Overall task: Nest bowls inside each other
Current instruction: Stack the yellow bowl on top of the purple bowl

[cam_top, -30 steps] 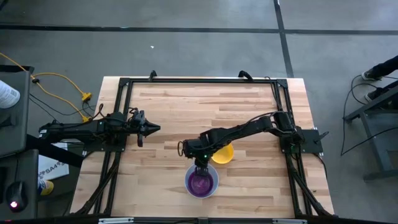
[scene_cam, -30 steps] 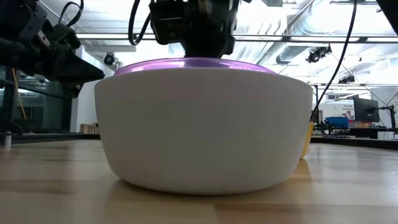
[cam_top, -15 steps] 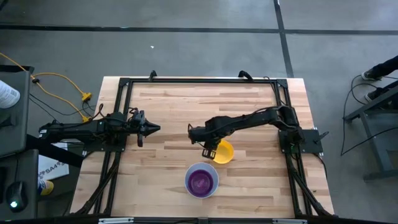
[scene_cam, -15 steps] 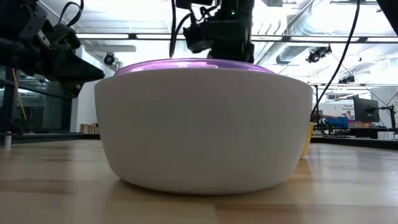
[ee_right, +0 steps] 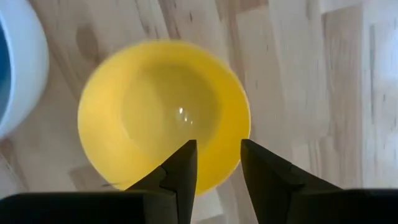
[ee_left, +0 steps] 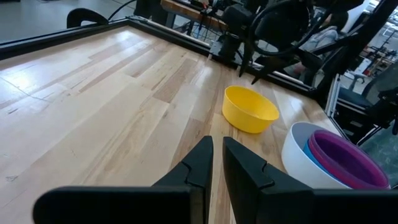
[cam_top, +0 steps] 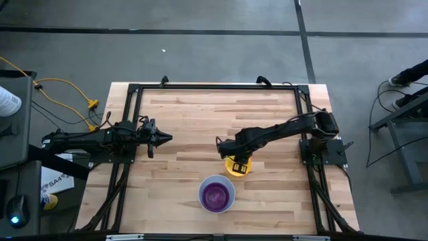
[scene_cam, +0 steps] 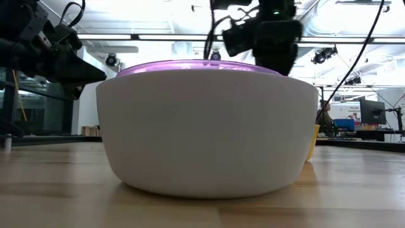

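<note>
A white bowl (cam_top: 217, 195) stands near the table's front edge with a blue bowl (ee_left: 309, 163) and a purple bowl (cam_top: 215, 195) nested in it. A yellow bowl (ee_right: 163, 111) rests upright on its base just beyond it, toward the right. My right gripper (ee_right: 217, 163) hangs open above the yellow bowl (cam_top: 243, 169), pointing down and touching nothing; its fingers stand over the bowl's rim. My left gripper (cam_top: 165, 138) waits at the table's left, level, shut but for a slim gap, holding nothing. No pink-red bowl shows.
A black frame (cam_top: 214, 86) runs along the table's edges. Bare wood lies between the two arms and across the far half of the table. In the low view the white bowl (scene_cam: 205, 133) fills the foreground and hides most of the yellow bowl (scene_cam: 312, 142).
My right gripper has left the nested bowls, risen a little and swung toward the table's right and far side. It now hangs over the yellow bowl and has tipped to point straight down. The purple bowl stays in the white bowl. No bowl has moved.
</note>
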Controlling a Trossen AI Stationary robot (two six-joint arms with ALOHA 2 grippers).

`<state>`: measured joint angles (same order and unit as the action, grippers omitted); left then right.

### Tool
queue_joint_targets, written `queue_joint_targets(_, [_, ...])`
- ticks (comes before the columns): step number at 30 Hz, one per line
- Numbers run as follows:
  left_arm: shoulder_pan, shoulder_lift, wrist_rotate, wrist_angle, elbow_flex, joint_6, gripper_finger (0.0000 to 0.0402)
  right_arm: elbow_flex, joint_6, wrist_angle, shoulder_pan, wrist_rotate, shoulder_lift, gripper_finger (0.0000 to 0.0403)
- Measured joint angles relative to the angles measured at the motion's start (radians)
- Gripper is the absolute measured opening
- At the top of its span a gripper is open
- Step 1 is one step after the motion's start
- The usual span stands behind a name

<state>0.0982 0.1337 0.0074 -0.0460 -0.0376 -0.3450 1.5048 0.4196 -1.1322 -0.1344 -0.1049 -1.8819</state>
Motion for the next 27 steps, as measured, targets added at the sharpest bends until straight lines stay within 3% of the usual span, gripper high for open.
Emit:
queue_joint_targets(4, [0.000,0.000,0.000,0.000,0.000,0.000,0.0038,-0.086,0.028,0.056,-0.005,0.002,0.054,0.0119])
queue_joint_targets(11, [0.000,0.000,0.000,0.000,0.000,0.000,0.0038,-0.162,0.264,0.084,0.042,0.082,0.075,0.0116])
queue_joint_targets(27, [0.000,0.000,0.000,0.000,0.000,0.000,0.0038,-0.163,0.292,0.094,0.058,0.081,0.075,0.0116])
